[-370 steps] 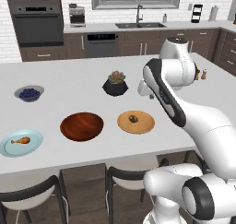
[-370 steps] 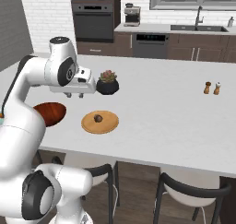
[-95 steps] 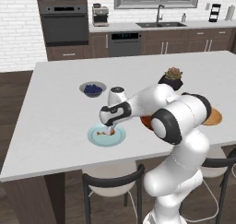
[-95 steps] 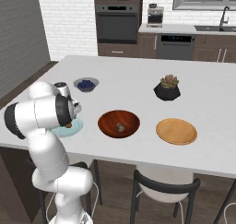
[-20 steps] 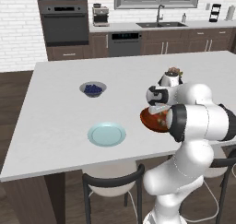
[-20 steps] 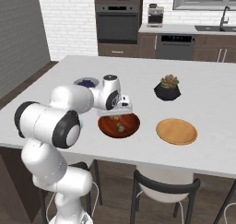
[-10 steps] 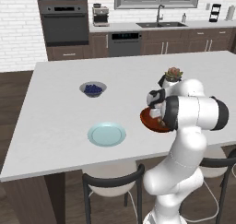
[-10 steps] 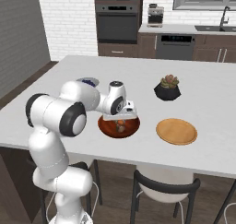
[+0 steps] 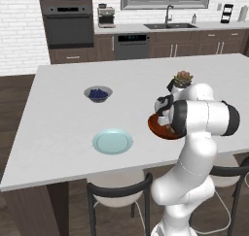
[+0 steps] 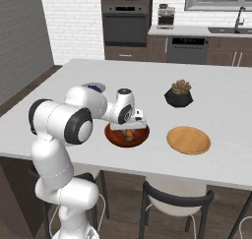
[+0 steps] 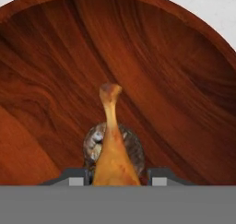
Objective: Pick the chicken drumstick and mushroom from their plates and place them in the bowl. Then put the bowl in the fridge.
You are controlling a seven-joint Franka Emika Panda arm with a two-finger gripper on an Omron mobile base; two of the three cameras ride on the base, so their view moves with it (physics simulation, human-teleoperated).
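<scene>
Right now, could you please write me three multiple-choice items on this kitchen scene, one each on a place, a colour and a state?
1. Where is the chicken drumstick?
A. on the pale blue plate
B. inside the bowl
C. on the tan wooden plate

2. What colour is the bowl?
A. reddish-brown
B. grey
C. white

3. What lies on the pale blue plate?
A. the mushroom
B. blueberries
C. nothing

Answers: 1 B, the hand view shows it between the gripper fingertips, over the bowl's floor, with the mushroom behind it. 2 A, glossy red-brown wood grain in the hand view. 3 C, its surface is bare in the left base view.
</scene>
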